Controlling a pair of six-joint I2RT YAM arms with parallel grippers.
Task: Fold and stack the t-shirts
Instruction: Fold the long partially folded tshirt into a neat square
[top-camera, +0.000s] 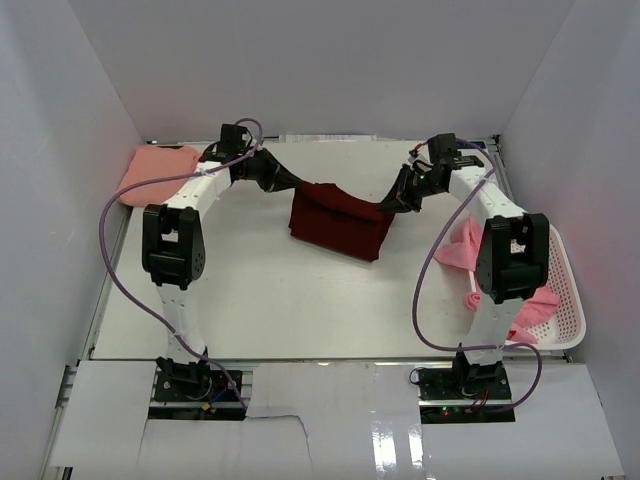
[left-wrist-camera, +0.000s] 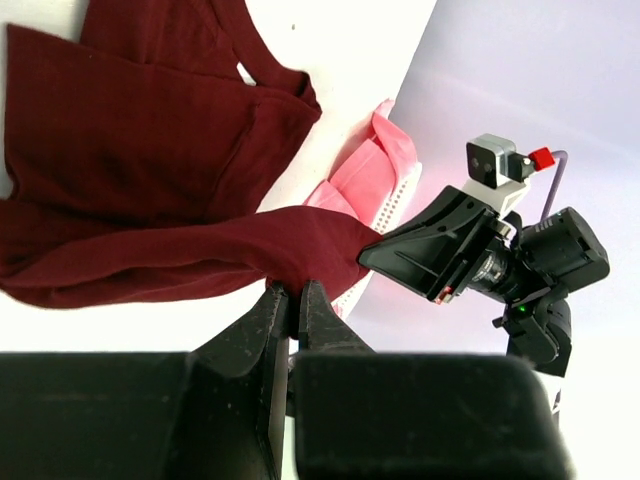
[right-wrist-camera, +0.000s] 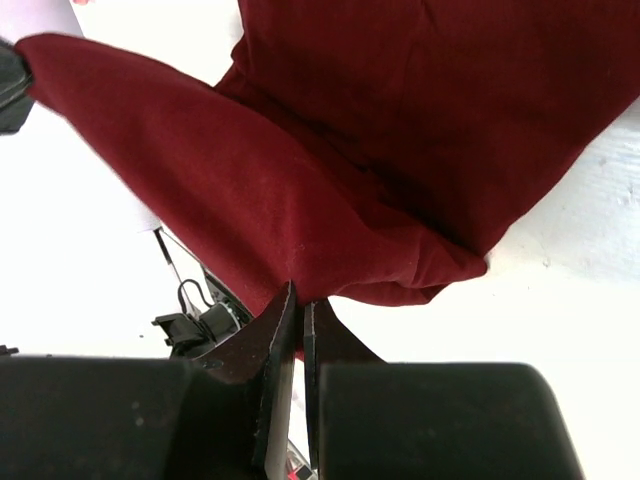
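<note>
A dark maroon t-shirt hangs partly lifted over the middle back of the table. My left gripper is shut on its left upper edge; in the left wrist view the gripper pinches the maroon cloth. My right gripper is shut on the shirt's right upper edge; in the right wrist view the gripper pinches the maroon cloth. A folded salmon t-shirt lies at the back left. Brighter pink t-shirts lie in and over the basket at the right.
A white mesh basket stands at the right edge of the table, behind my right arm. White walls close in the table at the back and on both sides. In the left wrist view the right arm's camera mount is close by.
</note>
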